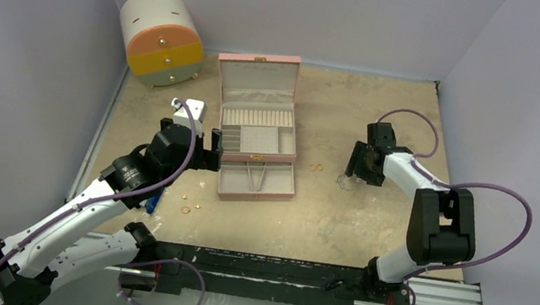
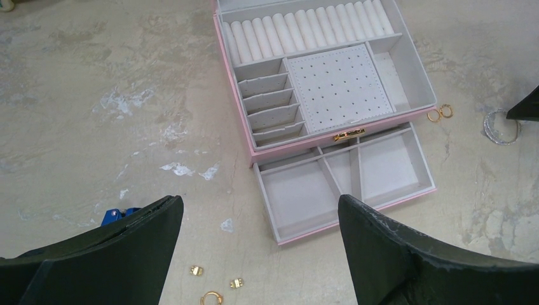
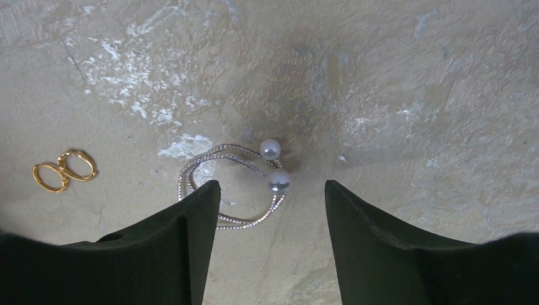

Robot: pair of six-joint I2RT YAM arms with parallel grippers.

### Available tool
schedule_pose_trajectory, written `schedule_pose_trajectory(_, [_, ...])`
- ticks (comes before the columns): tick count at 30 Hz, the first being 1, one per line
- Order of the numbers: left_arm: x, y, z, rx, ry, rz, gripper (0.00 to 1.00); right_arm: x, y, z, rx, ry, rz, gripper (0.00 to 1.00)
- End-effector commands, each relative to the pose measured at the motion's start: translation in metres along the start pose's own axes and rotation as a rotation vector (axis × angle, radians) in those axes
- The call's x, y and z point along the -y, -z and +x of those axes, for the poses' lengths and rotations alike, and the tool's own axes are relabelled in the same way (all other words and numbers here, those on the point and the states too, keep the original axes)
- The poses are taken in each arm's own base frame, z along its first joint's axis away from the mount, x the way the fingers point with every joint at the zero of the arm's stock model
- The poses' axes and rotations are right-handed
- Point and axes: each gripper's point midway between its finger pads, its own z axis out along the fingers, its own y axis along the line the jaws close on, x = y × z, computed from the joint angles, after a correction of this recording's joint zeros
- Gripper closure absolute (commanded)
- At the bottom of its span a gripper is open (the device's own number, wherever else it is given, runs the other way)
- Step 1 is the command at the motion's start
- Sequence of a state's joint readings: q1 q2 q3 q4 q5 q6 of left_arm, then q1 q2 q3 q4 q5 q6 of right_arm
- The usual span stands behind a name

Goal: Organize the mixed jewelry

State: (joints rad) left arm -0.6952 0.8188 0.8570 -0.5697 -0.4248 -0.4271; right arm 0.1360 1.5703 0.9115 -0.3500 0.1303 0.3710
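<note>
Though faint overhead, pearled loop (image 3: 278,181) wristside.

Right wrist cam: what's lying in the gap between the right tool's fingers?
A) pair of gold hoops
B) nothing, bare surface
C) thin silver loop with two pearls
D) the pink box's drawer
C: the right wrist view shows the silver loop, pearls and all, lying in the gap of the right tool. The gold hoops sit off to one side, outside the fingers.
</note>
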Motion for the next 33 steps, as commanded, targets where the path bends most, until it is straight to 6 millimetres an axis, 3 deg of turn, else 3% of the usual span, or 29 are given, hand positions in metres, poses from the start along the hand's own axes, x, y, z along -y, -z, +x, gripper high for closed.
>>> schedule_pose_trajectory(1, [0.002,0.0,-0.011,0.043,0.007,0.001,0.08,0.001,-0.007,0.004,-0.014,0.017,-0.007,0.38])
schedule_pose_trajectory(13, [0.001,-0.001,-0.011,0.044,0.006,-0.004,0.08,0.001,-0.014,0.01,-0.062,0.038,-0.003,0.57])
schedule_pose_trajectory(23, [0.002,-0.001,-0.011,0.042,0.004,-0.001,0.08,0.001,-0.011,0.009,-0.061,0.048,-0.002,0.9])
schedule_pose_trajectory(26, [0.002,-0.001,-0.011,0.043,0.005,0.001,0.08,0.0,-0.005,0.004,-0.049,0.066,-0.011,1.0])
schedule_pose_trajectory(33, [0.003,0.0,-0.012,0.048,0.006,0.004,0.08,-0.005,0.027,-0.006,-0.001,0.072,-0.049,1.0])
